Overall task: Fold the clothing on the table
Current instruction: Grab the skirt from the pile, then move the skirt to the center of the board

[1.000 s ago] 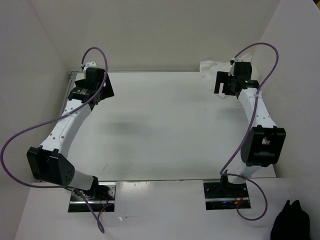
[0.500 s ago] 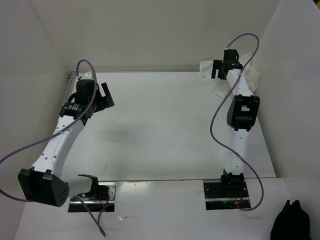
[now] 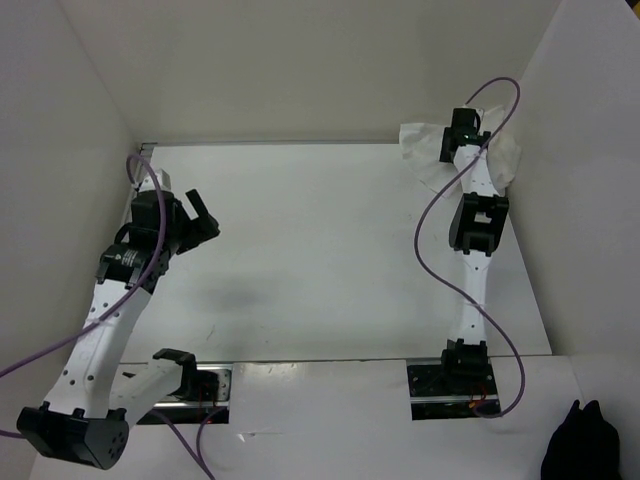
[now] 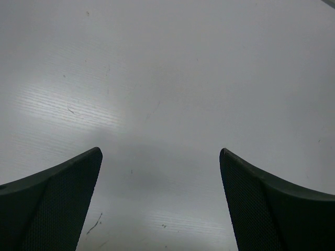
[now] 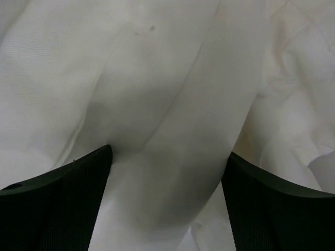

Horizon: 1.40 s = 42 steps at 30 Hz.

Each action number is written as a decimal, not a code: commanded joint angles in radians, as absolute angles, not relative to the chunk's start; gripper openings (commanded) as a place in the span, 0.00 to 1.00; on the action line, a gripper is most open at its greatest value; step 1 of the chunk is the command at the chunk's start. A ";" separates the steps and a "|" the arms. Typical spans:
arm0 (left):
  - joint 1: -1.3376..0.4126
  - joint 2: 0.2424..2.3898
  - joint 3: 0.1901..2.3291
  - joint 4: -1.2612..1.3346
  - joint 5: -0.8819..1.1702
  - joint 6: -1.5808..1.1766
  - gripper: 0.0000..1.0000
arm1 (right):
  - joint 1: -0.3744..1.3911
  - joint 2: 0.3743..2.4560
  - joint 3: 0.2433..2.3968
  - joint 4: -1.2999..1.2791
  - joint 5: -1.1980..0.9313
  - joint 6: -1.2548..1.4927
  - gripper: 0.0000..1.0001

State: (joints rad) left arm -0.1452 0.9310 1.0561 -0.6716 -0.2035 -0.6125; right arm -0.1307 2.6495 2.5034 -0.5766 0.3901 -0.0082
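Trouble nearest the arm bases is slight: the black crumpled fabric lump (image 3: 583, 440) lies off the large flat white table (image 3: 320, 260), well nearer than the thin, wrinkled white fabric clothing (image 3: 420, 152). It is not the item to be folded.

The left arm's black two-finger gripper (image 4: 159, 157) hovers far to the left of the clothing and nearer than it. Its fingers are spread wide over bare tabletop with nothing between them. From that far off it cannot pin or share the cloth, so any pull would probably be one-handed, and the garment could drag as a bunch instead of spreading.

The clothing lies crumpled in the table's far right corner, close to the white upright side wall (image 3: 590, 150). The right arm's black two-finger gripper (image 5: 167, 151) is over it, reaching out almost straight. Its jaws are wide apart, with a raised fold of cloth running between the fingertips but not pinched.

Closing there could gather several layers at once, or catch only a thin ridge that slips free on lifting. Pressing lower could jam the fingertips into the table under the cloth. The looping purple cable (image 3: 430, 250) beside the clothing might also snag.
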 commanded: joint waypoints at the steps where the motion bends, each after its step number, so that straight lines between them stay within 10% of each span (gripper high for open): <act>1: -0.141 0.956 1.060 -0.695 -0.198 -0.641 0.99 | -0.101 2.719 2.588 -0.603 0.498 -0.063 0.85; 9: -0.141 1.150 1.193 -0.723 -0.230 -0.526 0.99 | -0.083 2.898 3.120 -0.900 0.330 -0.057 0.00; 17: -0.141 1.197 1.278 -0.640 -0.212 -0.528 0.99 | 0.083 2.547 3.137 -1.204 -0.326 -0.174 0.00; 24: -0.141 1.232 1.246 -0.534 -0.176 -0.493 0.99 | 0.432 2.007 2.111 -1.295 -0.658 -0.469 0.61; 28: -0.141 1.305 1.233 -0.470 -0.176 -0.385 0.99 | 0.317 1.792 1.890 -1.217 -0.843 -0.415 1.00; 35: -0.198 1.344 1.230 -0.384 -0.189 -0.360 0.99 | 0.146 1.465 1.639 -0.691 -0.557 -0.089 1.00; 42: -0.198 1.483 1.236 -0.292 0.012 -0.440 0.99 | 0.118 1.555 1.551 -0.624 -0.449 -0.009 1.00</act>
State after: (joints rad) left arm -0.1982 1.4105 1.2175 -0.3824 -0.0795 -0.4053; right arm 0.1417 1.4803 1.6096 -0.7128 -0.5011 -0.0746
